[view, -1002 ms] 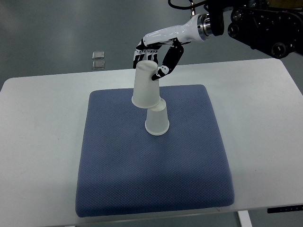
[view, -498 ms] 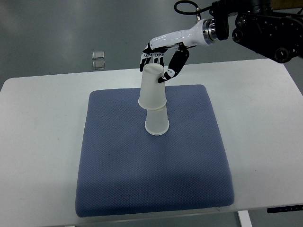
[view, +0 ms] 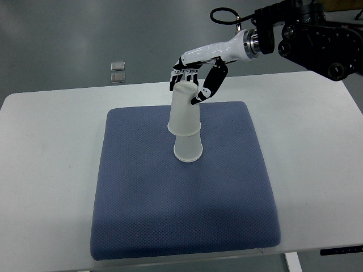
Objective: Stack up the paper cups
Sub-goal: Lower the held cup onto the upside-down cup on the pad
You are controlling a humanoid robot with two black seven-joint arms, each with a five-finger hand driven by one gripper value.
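Item: two white paper cups, both inverted, interiors not visible. Lower cup (view: 188, 149) stood rim-down on blue cushion (view: 184, 204), near its upper centre. Upper cup (view: 184, 111) sat over lower cup's base, tilted slightly left. Right hand (view: 193, 80), arm entering from right edge, curled around upper cup's closed top, fingers (view: 180, 77) behind, thumb on right side. Cushion lay on white table (view: 45, 170). Two small square objects (view: 118, 71) on floor beyond table.

A white table (view: 51, 147) carries a blue textured mat (view: 170, 209), lying flat at its middle.
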